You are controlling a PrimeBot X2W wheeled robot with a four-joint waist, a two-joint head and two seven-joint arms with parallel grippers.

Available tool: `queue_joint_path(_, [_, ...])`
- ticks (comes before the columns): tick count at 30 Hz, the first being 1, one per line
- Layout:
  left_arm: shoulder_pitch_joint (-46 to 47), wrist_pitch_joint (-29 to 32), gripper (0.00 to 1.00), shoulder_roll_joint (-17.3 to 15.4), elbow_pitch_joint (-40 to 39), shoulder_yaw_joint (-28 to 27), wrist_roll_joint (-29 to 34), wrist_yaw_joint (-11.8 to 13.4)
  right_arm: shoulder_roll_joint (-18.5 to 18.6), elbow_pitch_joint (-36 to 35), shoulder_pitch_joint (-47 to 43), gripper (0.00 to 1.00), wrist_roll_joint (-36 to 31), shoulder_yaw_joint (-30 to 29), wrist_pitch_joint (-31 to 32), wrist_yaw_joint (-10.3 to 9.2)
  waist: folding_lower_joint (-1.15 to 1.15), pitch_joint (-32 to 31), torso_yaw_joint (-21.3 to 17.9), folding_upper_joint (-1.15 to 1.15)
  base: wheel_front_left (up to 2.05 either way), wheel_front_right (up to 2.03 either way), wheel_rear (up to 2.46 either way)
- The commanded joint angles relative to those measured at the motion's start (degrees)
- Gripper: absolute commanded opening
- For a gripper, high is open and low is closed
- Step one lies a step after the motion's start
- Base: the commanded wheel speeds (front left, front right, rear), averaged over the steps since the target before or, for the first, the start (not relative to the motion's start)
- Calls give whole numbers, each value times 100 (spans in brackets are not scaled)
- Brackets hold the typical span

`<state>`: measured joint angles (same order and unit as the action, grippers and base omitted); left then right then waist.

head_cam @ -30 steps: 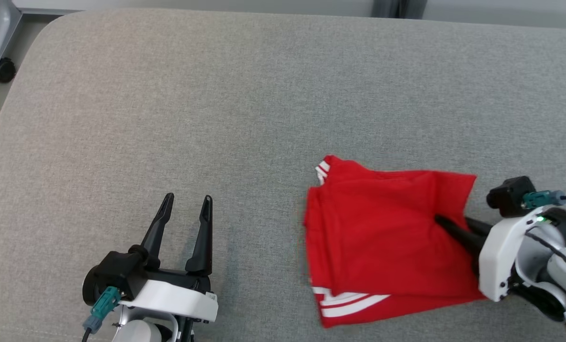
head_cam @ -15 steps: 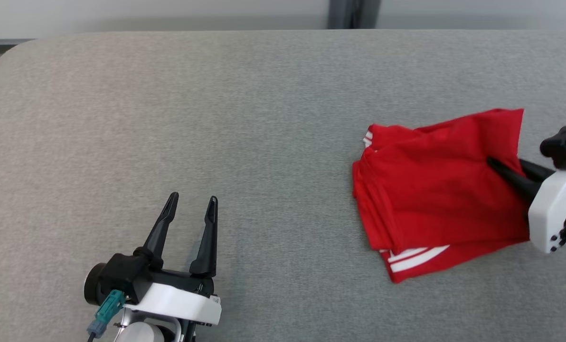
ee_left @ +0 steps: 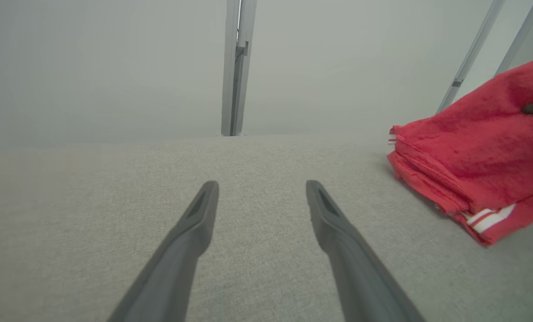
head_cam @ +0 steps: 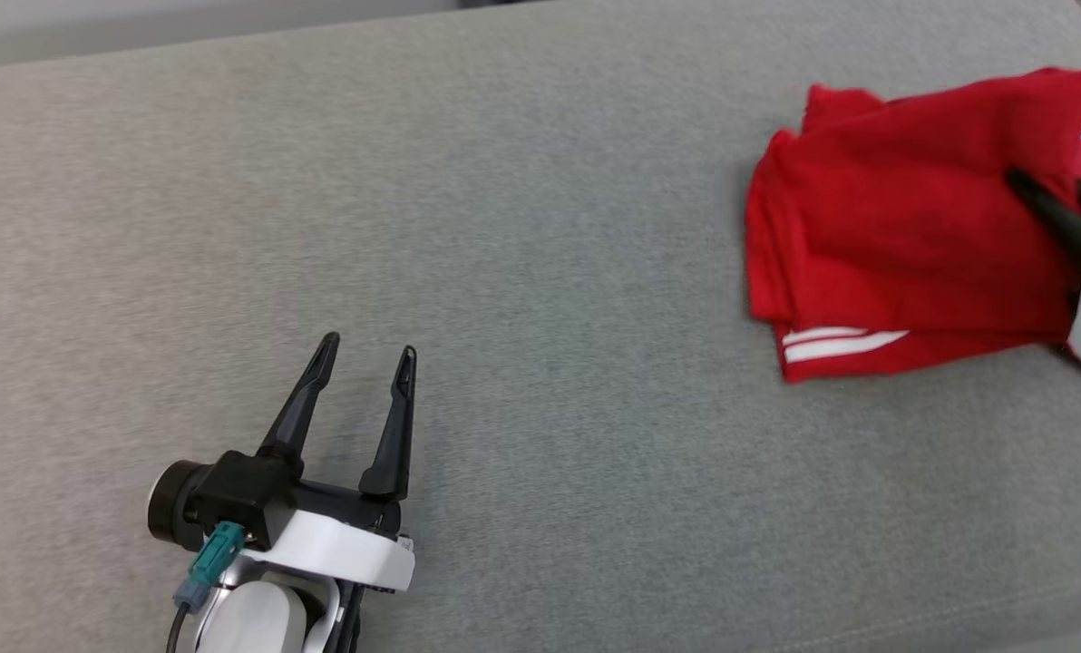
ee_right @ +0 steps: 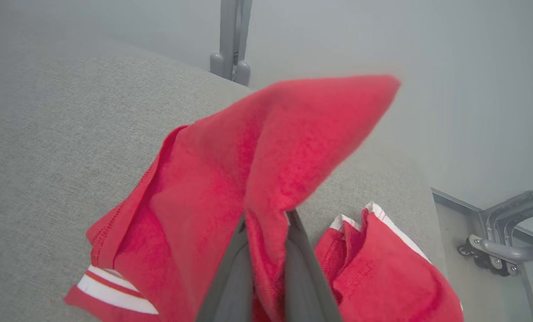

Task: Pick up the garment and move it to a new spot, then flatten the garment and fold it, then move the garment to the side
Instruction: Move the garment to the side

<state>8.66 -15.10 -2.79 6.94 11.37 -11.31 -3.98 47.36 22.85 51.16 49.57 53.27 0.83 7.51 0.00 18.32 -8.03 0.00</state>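
Garment [head_cam: 885,236] folded, pinched by right hand [head_cam: 1046,186]; left hand [head_cam: 368,345] spread.

- The garment [head_cam: 903,227] is bright red, with white stripes [head_cam: 831,348] along its near edge and a bit of white trim at its far left corner.
- The table [head_cam: 504,227] is pale grey, with a fine speckled weave.
- The left gripper [head_cam: 367,346] has black jaws, a white body and a teal plug [head_cam: 212,555].
- The right gripper [head_cam: 1046,180] has black jaws and a white body.
- On the far side, the wall [ee_left: 92,67] is light grey and the post [ee_left: 237,67] a darker grey.
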Motion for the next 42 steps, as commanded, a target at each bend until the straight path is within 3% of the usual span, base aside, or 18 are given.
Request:
queue_joint_path(1, [80,-1,100,-28,49,-48,80,-45,56,61,83,0,66,-55,-78,-2,0,231,-263,0,0,0,0])
queue_joint_path(6, [150,-2,100,-28,176,-169,233,-147,151,390,107,0,336,-258,-297,-2,0,438,-528,0,0,0,0])
queue_joint_path(8, [143,-2,100,-37,238,-311,-33,-120,201,602,90,0,390,-336,-395,-2,0,491,-589,0,0,0,0])
queue_joint_path(15, [254,-1,100,-28,350,-405,335,-235,77,1371,158,0,603,-569,-635,-2,0,706,-746,0,0,0,0])
queue_joint_path(24, [214,19,100,-25,539,-484,501,-303,-402,2555,261,0,534,-551,-881,-2,0,912,-855,0,0,0,0])
queue_joint_path(36, [224,46,100,-88,568,-668,706,-337,-1190,4603,917,0,-246,-380,-1203,-2,0,1264,-821,0,0,0,0])
queue_joint_path(37, [232,47,100,-97,575,-676,708,-339,-1221,4694,970,25,-314,-345,-1232,-2,0,1285,-808,0,0,0,0])
queue_joint_path(38, [242,48,100,-105,577,-686,704,-340,-1245,4773,1012,100,-339,-339,-1240,-2,0,1302,-797,0,0,0,0])
queue_joint_path(42, [288,51,100,-120,604,-701,705,-334,-1337,4972,1099,100,-470,-338,-1308,-2,0,1322,-756,0,0,0,0])
